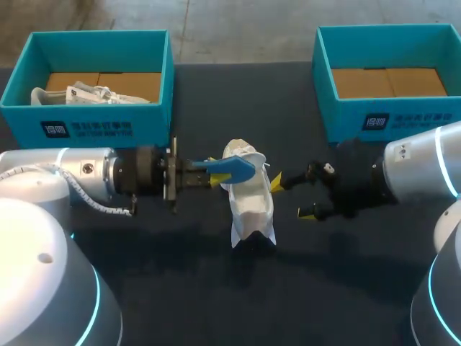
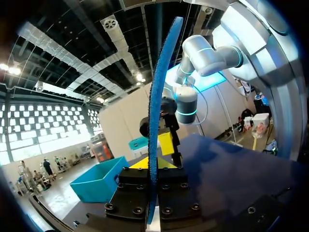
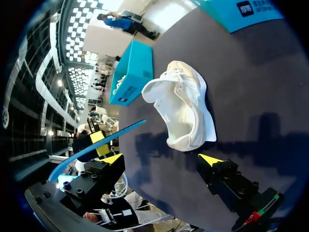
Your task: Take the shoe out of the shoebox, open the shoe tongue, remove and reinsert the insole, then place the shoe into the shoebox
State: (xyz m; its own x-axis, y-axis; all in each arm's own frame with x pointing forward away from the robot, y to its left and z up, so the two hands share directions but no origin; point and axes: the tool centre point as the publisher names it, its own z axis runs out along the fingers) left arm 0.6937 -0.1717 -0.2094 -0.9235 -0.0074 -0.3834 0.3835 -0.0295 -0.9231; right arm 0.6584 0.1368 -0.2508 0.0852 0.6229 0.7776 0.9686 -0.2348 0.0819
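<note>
While the left gripper (image 1: 213, 173) is pinching the blue insole (image 1: 234, 168) between its jaws, the white shoe (image 1: 252, 202) is lying just ahead of it, the right gripper (image 1: 292, 196) hanging spread beyond. The insole is looking light and floppy, wanting a hold near one end.

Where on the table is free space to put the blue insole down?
The table is bare between the left shoebox and the right shoebox, behind the white shoe, and again in front of the shoe. It is crowded beside the shoe: the left end effector with the blue insole on one side, the open right end effector opposite.
</note>
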